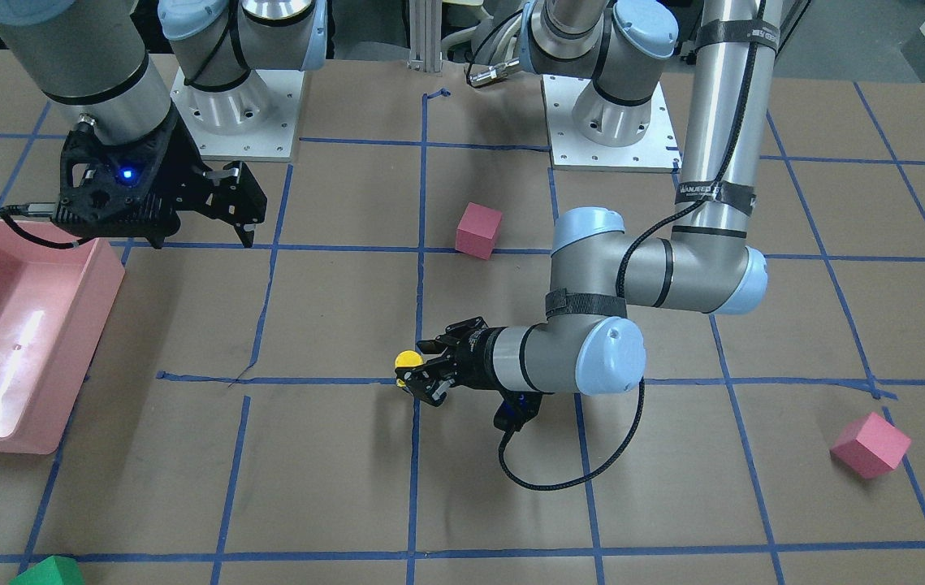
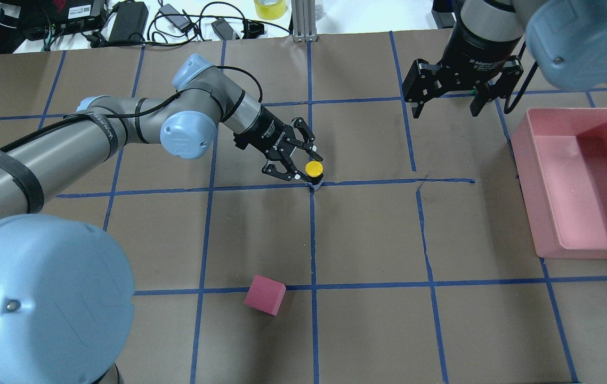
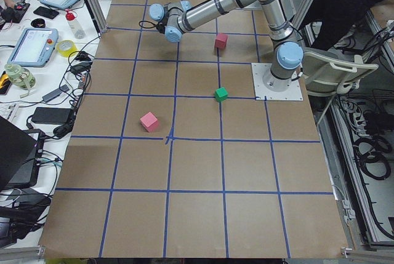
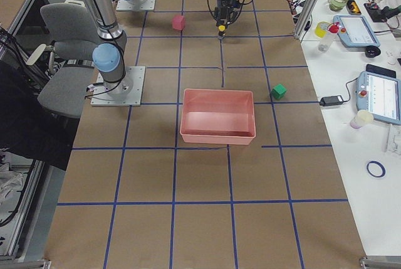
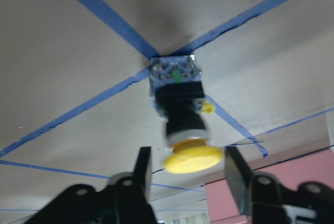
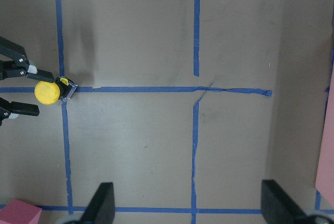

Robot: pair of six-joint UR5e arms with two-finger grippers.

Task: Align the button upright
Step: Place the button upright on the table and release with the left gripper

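Observation:
The button stands on its base with its yellow cap up, on a blue tape crossing at mid table. It also shows in the front view, the left wrist view and the right wrist view. My left gripper is tilted down at the cap's height. It is open, and its fingers flank the cap with small gaps. My right gripper hangs open and empty above the table near the pink tray, far from the button.
A pink tray stands on my right side. One pink cube lies near my base, another sits far out on my left. A green cube lies at the table's far edge.

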